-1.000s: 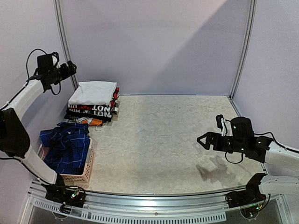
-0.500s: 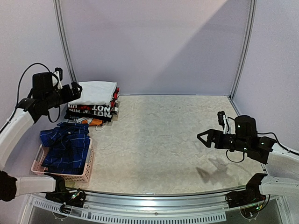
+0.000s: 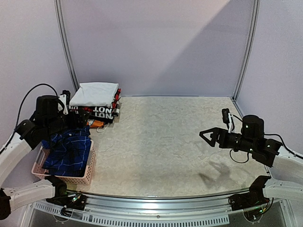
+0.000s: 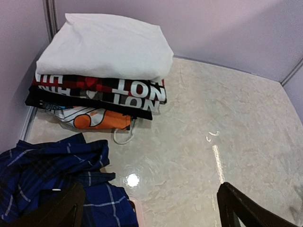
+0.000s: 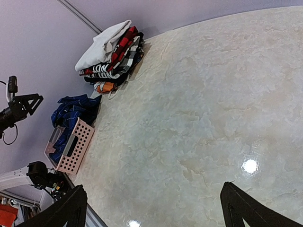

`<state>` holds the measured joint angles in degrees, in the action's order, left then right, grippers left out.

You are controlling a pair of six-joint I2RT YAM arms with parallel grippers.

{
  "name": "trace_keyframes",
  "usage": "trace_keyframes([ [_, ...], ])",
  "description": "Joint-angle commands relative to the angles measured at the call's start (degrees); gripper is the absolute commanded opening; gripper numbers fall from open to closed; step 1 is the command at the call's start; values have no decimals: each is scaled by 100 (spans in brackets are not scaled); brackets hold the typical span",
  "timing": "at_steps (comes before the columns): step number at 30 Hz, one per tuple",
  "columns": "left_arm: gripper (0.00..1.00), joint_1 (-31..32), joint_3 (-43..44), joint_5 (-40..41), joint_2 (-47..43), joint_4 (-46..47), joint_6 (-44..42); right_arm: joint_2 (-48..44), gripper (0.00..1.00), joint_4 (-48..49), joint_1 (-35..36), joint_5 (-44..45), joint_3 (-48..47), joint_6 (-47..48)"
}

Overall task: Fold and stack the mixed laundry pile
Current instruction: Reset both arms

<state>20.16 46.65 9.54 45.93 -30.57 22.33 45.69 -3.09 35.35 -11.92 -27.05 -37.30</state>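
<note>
The mixed laundry pile is in two places. A folded stack (image 3: 97, 100) stands at the back left: a white T-shirt (image 4: 106, 47) on top, black-and-red printed pieces (image 4: 123, 90) under it, an orange-and-white piece (image 4: 97, 119) at the bottom. A crumpled blue plaid shirt (image 3: 68, 145) (image 4: 45, 172) fills the pink basket (image 3: 88, 166). My left gripper (image 3: 78, 124) (image 4: 151, 191) hangs open over the basket's far end, just short of the stack, holding nothing. My right gripper (image 3: 206, 137) (image 5: 154, 191) is open and empty above the bare table at the right.
The pale marbled table (image 3: 161, 142) lies between the arms. A white drawstring (image 4: 124, 137) trails from under the stack. Walls and metal posts (image 3: 66, 52) close in the back and sides. The right wrist view also shows the stack (image 5: 113, 49) and the basket (image 5: 71, 146).
My left arm has swung down from high beside the wall to just above the basket and blue plaid shirt. The right gripper has barely shifted. Both stayed open.
</note>
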Motion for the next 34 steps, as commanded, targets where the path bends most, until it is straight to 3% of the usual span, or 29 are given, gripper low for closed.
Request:
trace_keyframes([
  [1, 100, 615, -266, 159, -280, -345, 197, -12, 99, 83, 36, -90, -245, -129],
  [8, 100, 1275, -1046, 636, -882, -245, 617, -37, 99, 112, 33, 182, -224, -62],
  [12, 100, 1314, -1475, 940, -1097, -272, 625, -213, 99, 138, 34, 541, -56, 57],
  [18, 100, 1349, -1912, 784, -1428, -176, 667, -479, 99, 259, 34, 682, 241, 109],
  [34, 100, 1550, -1985, 976, -1736, -261, 633, -839, 99, -196, 40, 794, 221, 364],
])
